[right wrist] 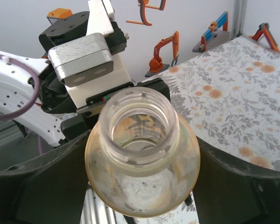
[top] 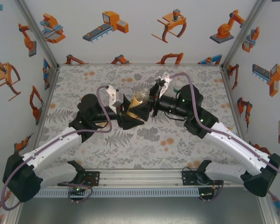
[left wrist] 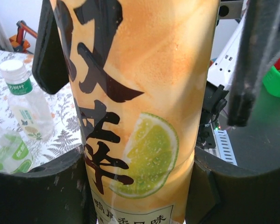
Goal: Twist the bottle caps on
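Observation:
The amber bottle [top: 141,98] with an orange lime label [left wrist: 144,93] hangs between both arms above the table's middle. My left gripper [left wrist: 140,186] is shut on its lower body, a finger pressed to each side. Its threaded mouth [right wrist: 141,123] stands uncapped. My right gripper [right wrist: 142,186] flanks the bottle's shoulder; in the left wrist view one of its fingers [left wrist: 254,60] stands a little apart from the bottle, so it is open. A clear bottle [left wrist: 28,107] with a green label wears a white cap [left wrist: 11,67]. The squat green-tinted bottle [left wrist: 7,154] lies beside it.
The left wrist's camera housing [right wrist: 84,60] sits close behind the bottle's mouth. A green round rim [left wrist: 276,79] shows at the right edge of the left wrist view. Floral table cloth [top: 144,144] lies bare in front of the arms, between white walls.

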Robot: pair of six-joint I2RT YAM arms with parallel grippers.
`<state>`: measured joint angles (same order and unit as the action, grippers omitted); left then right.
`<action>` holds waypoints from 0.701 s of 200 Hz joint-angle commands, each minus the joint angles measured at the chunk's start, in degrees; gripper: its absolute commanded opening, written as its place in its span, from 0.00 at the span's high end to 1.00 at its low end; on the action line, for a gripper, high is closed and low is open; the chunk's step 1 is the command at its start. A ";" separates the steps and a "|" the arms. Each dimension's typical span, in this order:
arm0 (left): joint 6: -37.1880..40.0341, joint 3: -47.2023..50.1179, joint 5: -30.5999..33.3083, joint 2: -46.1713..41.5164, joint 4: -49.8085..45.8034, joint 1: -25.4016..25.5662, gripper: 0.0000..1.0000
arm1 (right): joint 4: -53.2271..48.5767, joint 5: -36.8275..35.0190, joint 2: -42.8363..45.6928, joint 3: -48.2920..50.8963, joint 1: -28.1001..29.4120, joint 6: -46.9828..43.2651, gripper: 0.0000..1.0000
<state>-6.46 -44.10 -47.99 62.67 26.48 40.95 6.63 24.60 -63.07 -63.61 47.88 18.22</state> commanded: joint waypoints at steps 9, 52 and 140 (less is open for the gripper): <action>3.88 -1.11 5.00 -2.93 -8.28 -0.25 0.65 | -1.44 -4.00 2.39 -0.19 0.14 -0.08 0.28; 5.81 0.82 18.25 -9.13 -16.29 -1.48 0.65 | -9.04 -13.14 3.67 -0.77 0.20 0.04 0.29; 2.28 7.79 30.63 -24.93 -23.55 -7.46 0.87 | -24.30 -30.13 -7.92 -2.62 0.07 2.54 0.39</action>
<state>-3.18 -37.10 -20.27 41.39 5.67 34.11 -12.69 -0.86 -66.72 -64.12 47.88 18.72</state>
